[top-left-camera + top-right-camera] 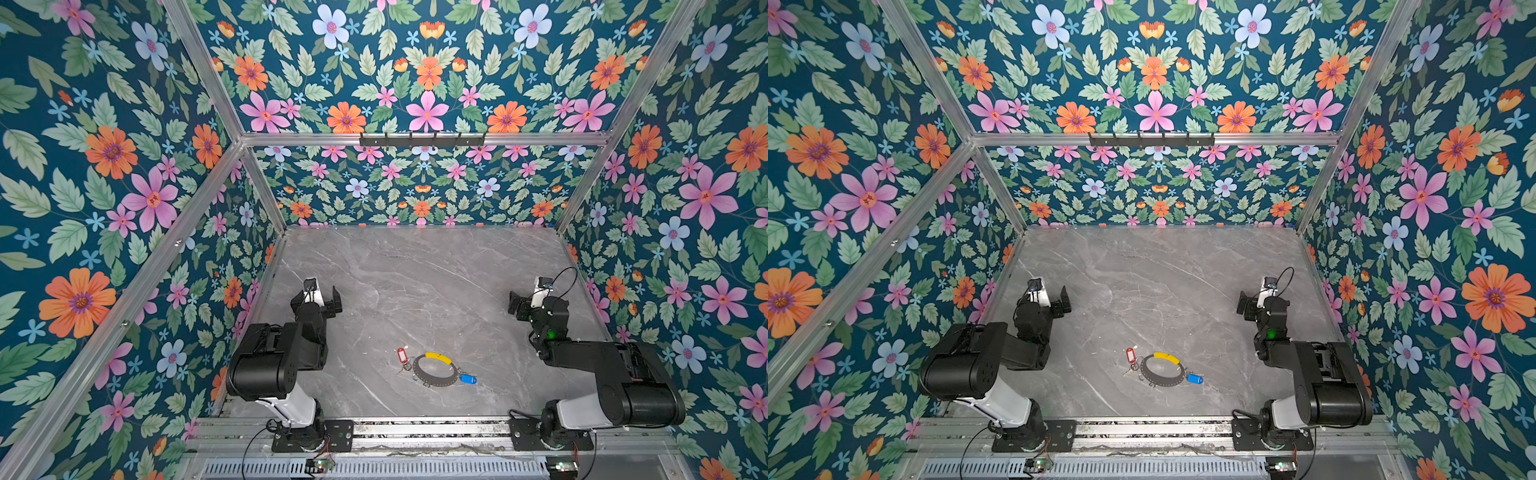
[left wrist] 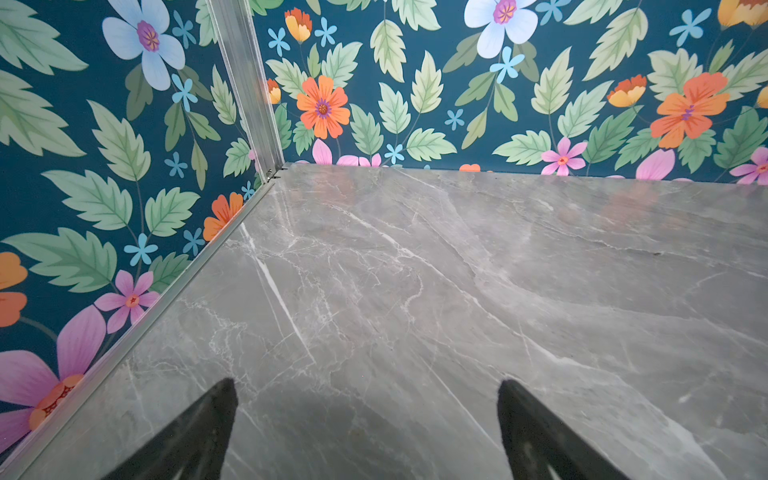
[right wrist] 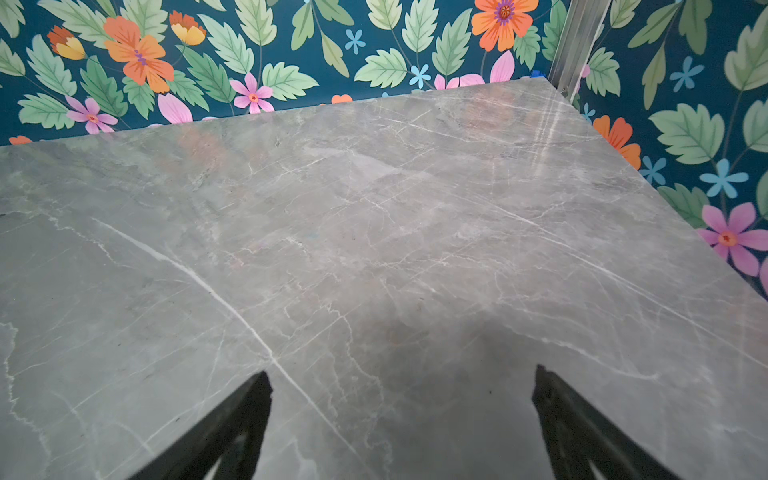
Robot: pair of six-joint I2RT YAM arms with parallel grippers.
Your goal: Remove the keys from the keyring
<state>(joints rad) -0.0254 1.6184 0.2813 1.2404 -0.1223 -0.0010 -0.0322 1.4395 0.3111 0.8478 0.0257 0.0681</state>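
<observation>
Both arms sit folded at the side edges of the grey marble-patterned table (image 1: 415,270), with the job not yet begun. The left gripper (image 2: 368,384) and right gripper (image 3: 401,374) each hang over bare tabletop, jaws spread wide and empty. The keyring (image 1: 417,370), a dark hoop with a yellow arc (image 1: 437,356), lies flat near the front edge, about midway between the two arm bases and well apart from both grippers. The red-tagged key (image 1: 401,355) rests at its left side and the blue-tagged key (image 1: 468,379) at its right. Their links to the hoop are too small to make out. The step in hand appears to be the first reach. Next, one gripper likely has to pin the hoop while the other takes a tag.
</observation>
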